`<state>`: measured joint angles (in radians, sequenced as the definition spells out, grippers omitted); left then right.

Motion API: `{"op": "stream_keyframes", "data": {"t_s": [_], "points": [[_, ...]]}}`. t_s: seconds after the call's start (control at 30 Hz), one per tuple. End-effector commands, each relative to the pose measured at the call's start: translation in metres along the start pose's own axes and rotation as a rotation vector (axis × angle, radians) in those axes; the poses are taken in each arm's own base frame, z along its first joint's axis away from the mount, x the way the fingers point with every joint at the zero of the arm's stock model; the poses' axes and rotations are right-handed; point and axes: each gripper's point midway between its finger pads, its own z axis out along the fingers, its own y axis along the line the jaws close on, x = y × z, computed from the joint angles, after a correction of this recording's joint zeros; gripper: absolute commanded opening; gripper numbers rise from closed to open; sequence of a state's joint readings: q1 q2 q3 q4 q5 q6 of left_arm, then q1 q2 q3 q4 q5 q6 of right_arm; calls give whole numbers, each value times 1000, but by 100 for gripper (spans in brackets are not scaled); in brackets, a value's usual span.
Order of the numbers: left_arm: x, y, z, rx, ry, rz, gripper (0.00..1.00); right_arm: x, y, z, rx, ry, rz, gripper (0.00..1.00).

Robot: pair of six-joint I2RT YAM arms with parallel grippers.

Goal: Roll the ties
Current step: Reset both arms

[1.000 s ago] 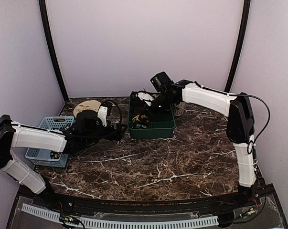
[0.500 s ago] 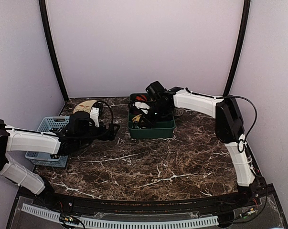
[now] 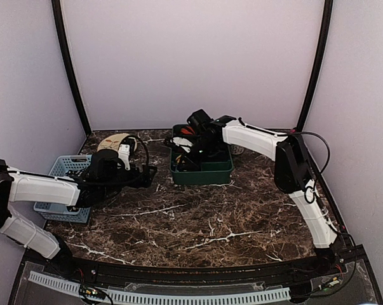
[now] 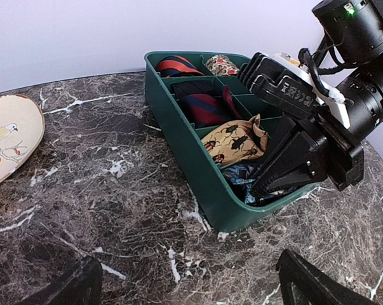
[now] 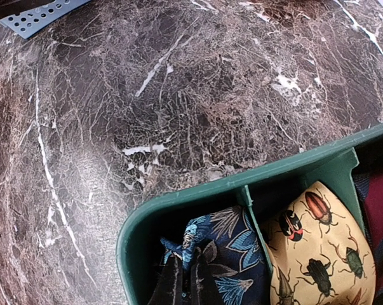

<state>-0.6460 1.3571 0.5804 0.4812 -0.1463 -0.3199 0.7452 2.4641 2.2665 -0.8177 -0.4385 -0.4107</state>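
Black housing (image 4: pixel 297 93) on the right wrist carries a short row of pale letters, but from my left wrist camera they sit skewed and small, and I cannot read them. A green light (image 4: pixel 350 10) glows on the camera housing above it. I find no other writing or brand on anything in view.

I see the right gripper (image 5: pixel 185 284) reaching down into the near corner compartment of the green tray (image 4: pixel 192 166). Its fingers (image 5: pixel 169 283) are drawn together with only a thin slit between them, and their tips are buried in the blue floral tie (image 5: pixel 226 257) bunched there. Whether a fold of that fabric is actually caught between them I cannot tell.

I see the left gripper (image 4: pixel 190 270) low over the marble table (image 4: pixel 102 190), just to the left of the tray. Its jaws are spread wide, one dark finger at each lower corner of its own view, with nothing between them but bare stone.

All the ties lie in the tray. The tan beetle tie (image 4: pixel 234 141) fills the compartment next to the blue one, a navy-and-red striped tie (image 4: pixel 206 108) sits behind that, and at the far end are a red-and-navy coil (image 4: pixel 177 65) and a red-and-cream patterned coil (image 4: pixel 221 64).

An embroidery hoop (image 4: pixel 4 140) with a stitched bird lies on the table to the left, and a blue basket (image 3: pixel 64 166) stands beside the left arm.
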Motion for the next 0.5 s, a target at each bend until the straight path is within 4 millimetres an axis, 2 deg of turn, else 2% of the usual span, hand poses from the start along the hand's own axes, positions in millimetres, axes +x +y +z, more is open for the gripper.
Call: {"op": "stream_keyframes", "data": {"t_s": [0.0, 0.1, 0.17, 0.33, 0.47], "points": [[-3, 1, -3, 11, -19, -20, 99, 57, 7, 38, -41, 171, 51, 0], [-5, 2, -3, 9, -21, -13, 99, 57, 6, 29, -23, 165, 51, 1], [-7, 0, -3, 11, -22, -7, 99, 46, 4, 16, 0, 138, 48, 13], [-15, -10, 0, 47, -10, 14, 99, -10, 2, -39, 95, -10, 19, 31], [-27, -15, 4, 47, 9, 25, 99, -51, 5, -91, 162, -140, -5, 51]]}}
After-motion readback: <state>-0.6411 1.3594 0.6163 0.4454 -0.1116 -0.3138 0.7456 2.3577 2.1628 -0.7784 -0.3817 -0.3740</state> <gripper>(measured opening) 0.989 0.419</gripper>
